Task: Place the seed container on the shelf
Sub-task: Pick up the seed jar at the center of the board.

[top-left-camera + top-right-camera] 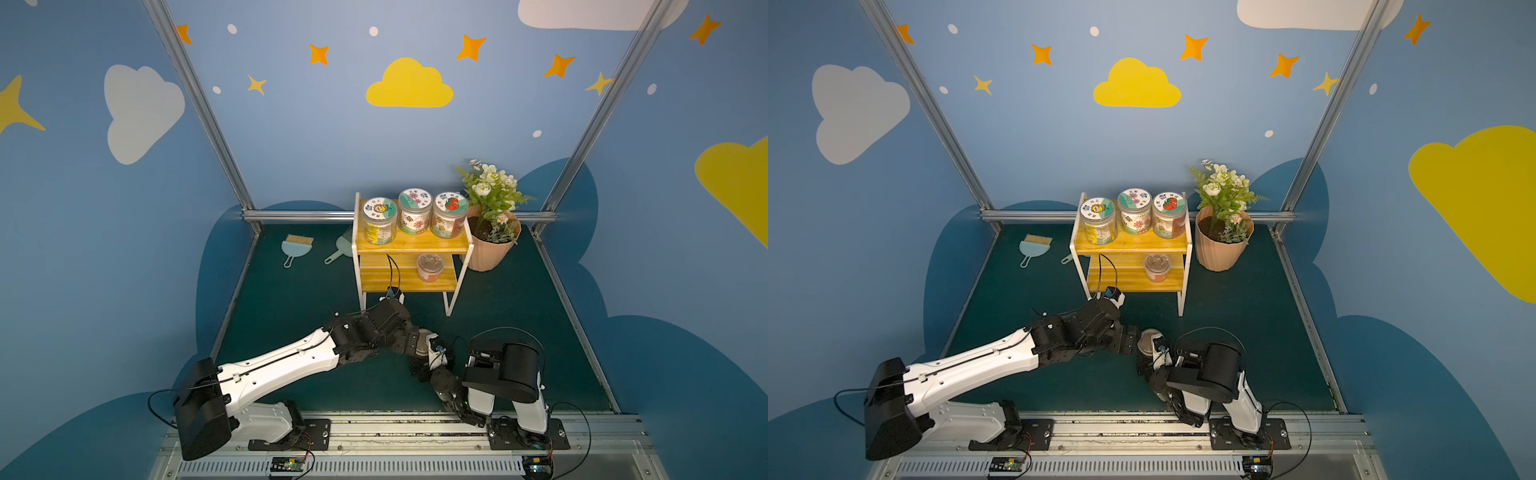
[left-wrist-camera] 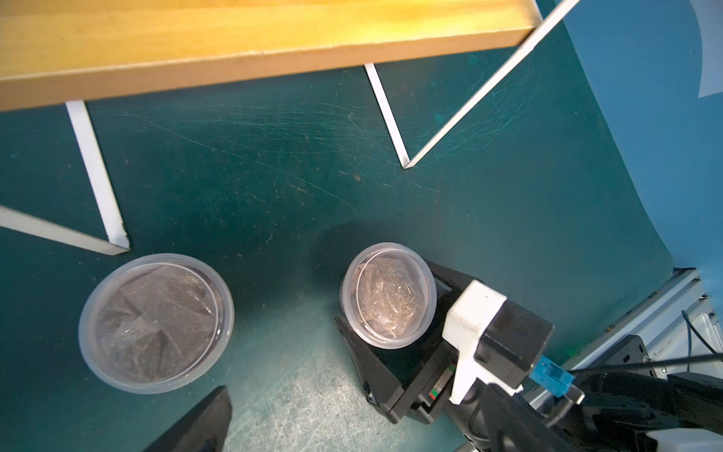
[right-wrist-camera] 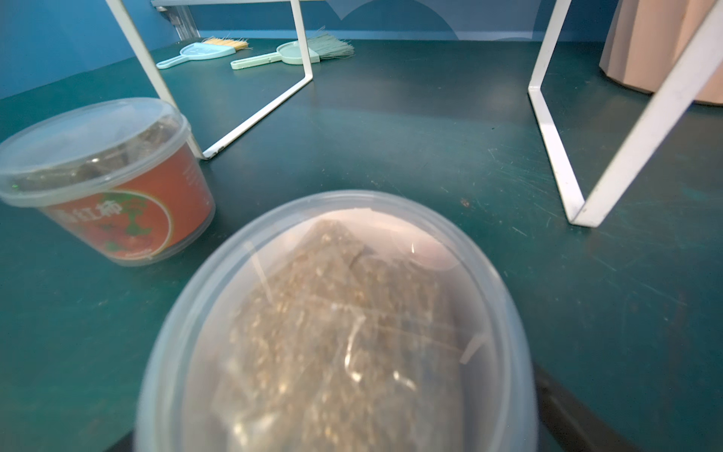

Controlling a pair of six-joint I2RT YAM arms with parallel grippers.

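Two-tier shelf (image 1: 1125, 248), yellow wooden boards on a white metal frame, stands on dark green mat (image 1: 1246, 332). Shelf top tier: three clear jars with picture lids (image 1: 1134, 212) in a row. Shelf lower tier, right end: small clear tub with red label (image 1: 1158, 269). Just right of shelf: pink ribbed pot of white flowers (image 1: 1220, 251). Left of shelf: light blue hand brush (image 1: 1030, 248). In front of shelf: clear round lidded tub (image 1: 1147, 340), brownish contents, between the ends of white-and-black left arm (image 1: 976, 365) and right arm (image 1: 1221, 370). Grip on it not visible.

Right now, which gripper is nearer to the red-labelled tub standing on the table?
Left. The left gripper hangs open close beside the red-labelled tub; the right gripper sits farther off, across bare table, shut on another seed container.
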